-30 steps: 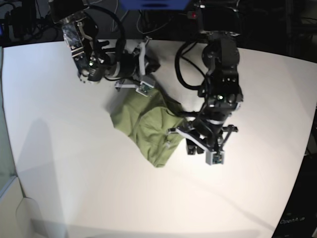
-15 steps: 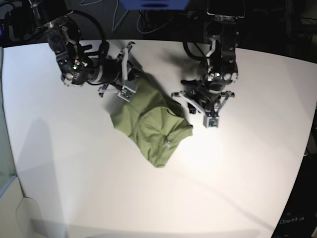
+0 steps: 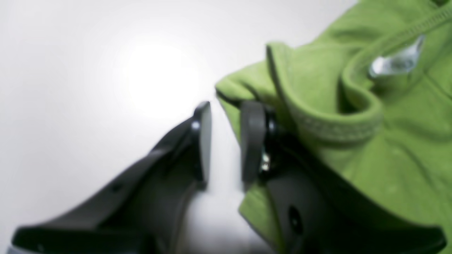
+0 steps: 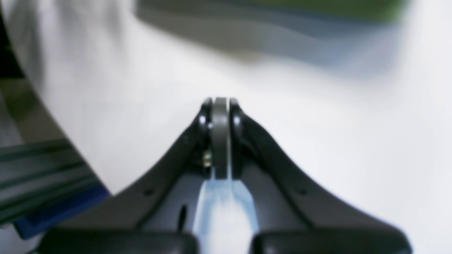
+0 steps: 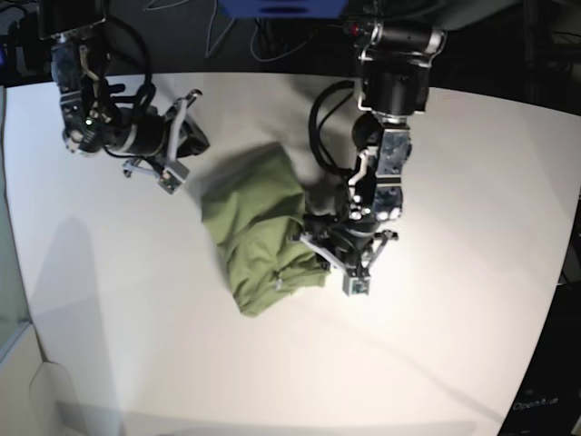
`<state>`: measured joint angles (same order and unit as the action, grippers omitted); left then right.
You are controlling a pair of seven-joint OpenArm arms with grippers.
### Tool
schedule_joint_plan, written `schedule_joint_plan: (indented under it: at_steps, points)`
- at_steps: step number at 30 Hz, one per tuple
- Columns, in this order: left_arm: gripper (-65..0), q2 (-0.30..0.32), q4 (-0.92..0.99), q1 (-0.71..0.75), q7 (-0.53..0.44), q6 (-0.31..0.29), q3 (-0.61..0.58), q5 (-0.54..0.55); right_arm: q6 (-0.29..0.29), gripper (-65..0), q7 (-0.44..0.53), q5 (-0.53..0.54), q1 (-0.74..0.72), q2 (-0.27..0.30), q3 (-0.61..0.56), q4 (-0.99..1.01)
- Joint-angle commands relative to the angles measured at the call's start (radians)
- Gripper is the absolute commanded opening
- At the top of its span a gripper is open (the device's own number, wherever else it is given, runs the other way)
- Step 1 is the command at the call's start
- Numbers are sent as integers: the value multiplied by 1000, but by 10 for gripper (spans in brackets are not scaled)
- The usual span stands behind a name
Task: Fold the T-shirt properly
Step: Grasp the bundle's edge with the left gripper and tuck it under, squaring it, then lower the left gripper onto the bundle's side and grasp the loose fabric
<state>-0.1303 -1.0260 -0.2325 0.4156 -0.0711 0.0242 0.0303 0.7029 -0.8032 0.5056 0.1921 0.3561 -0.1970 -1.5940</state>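
T-shirt is bunched in a crumpled heap near the middle of the white desk, not flat, folds running several ways. Left claw sits low at the heap's edge on the side nearest its arm: jaws part open with a clear gap, bare desk showing between the pads, nothing pinched. One finger is right against the green cloth, the other stands over bare desk. Collar rib curls up just beyond that finger, with a small pale tag on it; print too blurred to read. In the base view the left claw overlaps the shirt's edge, arm coming down from the far side of the desk. Right claw is closed, pads pressed together, holding nothing, over bare desk; only a blurred green strip shows at the top of its wrist view. Base view puts the right claw near the far corner, apart from the shirt.
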Motion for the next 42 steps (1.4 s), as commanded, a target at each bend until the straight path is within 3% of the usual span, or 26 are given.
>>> schedule_joint_plan:
  at_steps: [1, 6, 11, 17, 22, 26, 28, 31, 34, 42]
  points:
    - [-509, -22, 17, -28, 12, 4, -5, 0, -5, -650, -23, -26, -6, 10, 12, -6]
    - [-509, -27, 117, -123, -67, 4, -56, 0, -5, -650, -25, -26, 34, 11, 103, -13]
    - [-509, -27, 63, -126, -100, 12, -100, 0, -5, -650, -26, -26, 37, 30, 124, -7]
    - [-509, 5, -262, -38, 6, 12, -28, 0, -5, -650, -23, -26, 37, 31, 124, -13]
    - [-509, 51, -561, 52, 193, 3, 66, 0, -5, -650, -18, -25, 28, 28, 127, -35]
    - [-509, 65, -738, 178, 309, -6, 41, 0, -5, -650, -25, -25, 34, 25, 173, -130]
    - [-509, 67, -796, 261, 332, -48, -10, 0, -5, -650, -28, -23, 36, 19, 205, -171]
    - [-509, 67, -825, 362, 300, -97, -71, -10, -5, -650, -29, -23, 36, 11, 259, -185]
    - [-509, 68, -827, 416, 233, -105, -125, -10, -5, -650, -29, -23, 36, 10, 288, -185]
    - [-509, 79, -828, 387, 180, -100, -180, -3, -5, -650, -28, -22, 71, 8, 285, -187]
